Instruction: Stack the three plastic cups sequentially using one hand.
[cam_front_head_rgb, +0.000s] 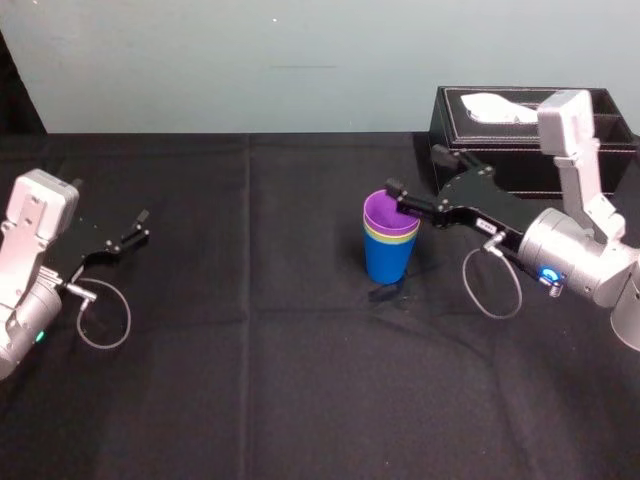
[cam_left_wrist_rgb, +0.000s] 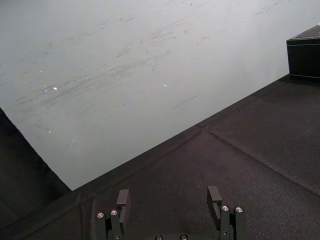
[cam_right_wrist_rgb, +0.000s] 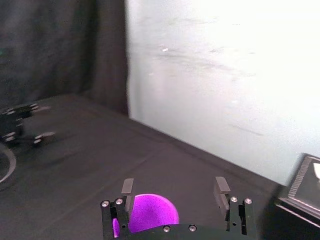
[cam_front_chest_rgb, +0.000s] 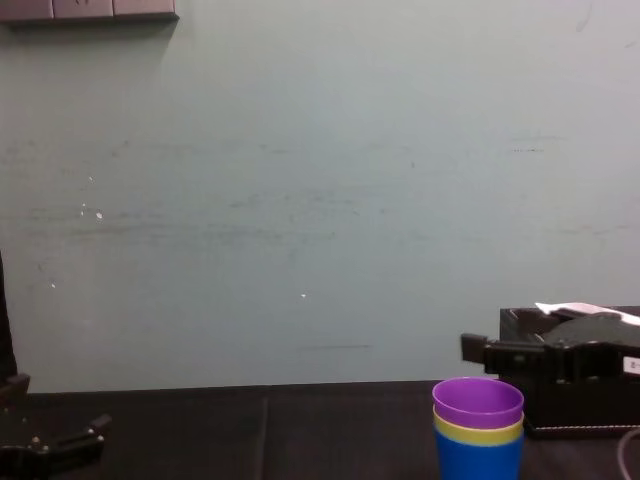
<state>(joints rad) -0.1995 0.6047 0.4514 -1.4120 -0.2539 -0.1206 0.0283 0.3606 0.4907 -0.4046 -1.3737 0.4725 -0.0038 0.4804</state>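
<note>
The three plastic cups stand nested in one upright stack at mid-table: the blue cup (cam_front_head_rgb: 388, 262) at the bottom, the yellow-green cup (cam_front_head_rgb: 392, 238) showing as a rim band, and the purple cup (cam_front_head_rgb: 386, 212) on top. From the chest the stack reads purple (cam_front_chest_rgb: 478, 402), yellow-green (cam_front_chest_rgb: 478, 432), blue (cam_front_chest_rgb: 478, 458). My right gripper (cam_front_head_rgb: 417, 171) is open just behind and right of the stack, one finger over the purple rim. In the right wrist view the gripper (cam_right_wrist_rgb: 173, 187) holds nothing and the purple cup (cam_right_wrist_rgb: 147, 215) lies below it. My left gripper (cam_front_head_rgb: 140, 226) is parked open at the far left.
A black tissue box (cam_front_head_rgb: 520, 140) stands at the back right, right behind my right arm, and also shows from the chest (cam_front_chest_rgb: 570, 405). Black cloth covers the table (cam_front_head_rgb: 250, 380). A pale wall rises behind the table's far edge.
</note>
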